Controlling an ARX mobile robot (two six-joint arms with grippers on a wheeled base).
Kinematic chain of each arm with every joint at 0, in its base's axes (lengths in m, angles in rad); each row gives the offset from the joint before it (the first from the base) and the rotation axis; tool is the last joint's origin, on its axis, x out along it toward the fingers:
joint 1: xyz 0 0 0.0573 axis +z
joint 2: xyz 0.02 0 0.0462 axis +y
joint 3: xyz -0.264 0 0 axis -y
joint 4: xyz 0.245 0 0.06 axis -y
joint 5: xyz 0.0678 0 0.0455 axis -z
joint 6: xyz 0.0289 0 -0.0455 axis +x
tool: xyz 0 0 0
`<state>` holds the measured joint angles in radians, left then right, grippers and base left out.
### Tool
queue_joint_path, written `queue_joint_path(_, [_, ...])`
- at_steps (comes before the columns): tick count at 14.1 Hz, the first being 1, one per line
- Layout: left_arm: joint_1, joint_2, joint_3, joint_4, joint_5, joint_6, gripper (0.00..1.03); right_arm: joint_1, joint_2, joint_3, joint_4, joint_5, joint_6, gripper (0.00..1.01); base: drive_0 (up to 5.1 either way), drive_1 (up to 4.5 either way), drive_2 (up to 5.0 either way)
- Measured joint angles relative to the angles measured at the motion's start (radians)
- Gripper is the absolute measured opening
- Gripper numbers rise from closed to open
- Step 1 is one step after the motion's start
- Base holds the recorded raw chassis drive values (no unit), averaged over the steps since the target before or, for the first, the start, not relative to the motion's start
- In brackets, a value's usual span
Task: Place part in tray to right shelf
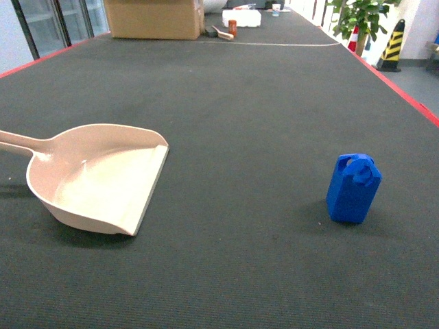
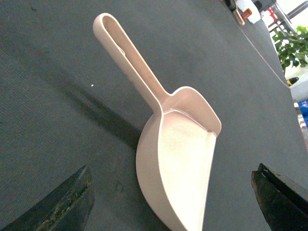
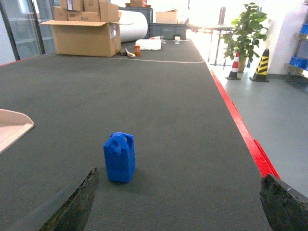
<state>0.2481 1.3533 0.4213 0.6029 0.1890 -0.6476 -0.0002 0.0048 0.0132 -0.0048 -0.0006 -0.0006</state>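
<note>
The tray (image 1: pixel 96 179) handle's end runs off frame in the head view, each pincer's base in its wrist view.

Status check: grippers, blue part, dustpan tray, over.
Both grippers open, empty. Bright-blue plastic block upright on dark mat, untouched. Beige dustpan-shaped tray empty, lying apart to its left. Nothing between them.

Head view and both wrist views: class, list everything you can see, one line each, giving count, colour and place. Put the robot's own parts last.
scoop: one, cream, left on the mat, empty, handle pointing left.
block: one, bright blue, upright on the mat at right, apart from the scoop.
mat: one, dark grey, red-edged.
cardboard boxes: several, brown, far end.
plant: one, green, far right.
striped cone: one, black and yellow, right floor.
left end effector: open, above the scoop.
right end effector: open, in front of the block.
</note>
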Motion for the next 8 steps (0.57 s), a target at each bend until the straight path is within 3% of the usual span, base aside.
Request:
queue_joint_path(2, [0.015,0.251,0.146,0.07,0.0,-0.064,0.98,0.0,0.0,0.0,0.0,0.0,0.0,0.98,0.0,0.0,0.0])
queue_joint_path(3, [0.024,0.348,0.223,0.041,-0.005,-0.091,0.98,0.0,0.0,0.0,0.0,0.0,0.0,0.98,0.0,0.0,0.0])
queue_joint_path(7, [0.031,0.348,0.223,0.04,-0.005,-0.113,0.98,0.0,0.0,0.0,0.0,0.0,0.0,0.98,0.0,0.0,0.0])
queue_joint_path(8, [0.028,0.36,0.205,0.126,0.03,-0.135,0.98,0.0,0.0,0.0,0.0,0.0,0.0,0.98,0.0,0.0,0.0])
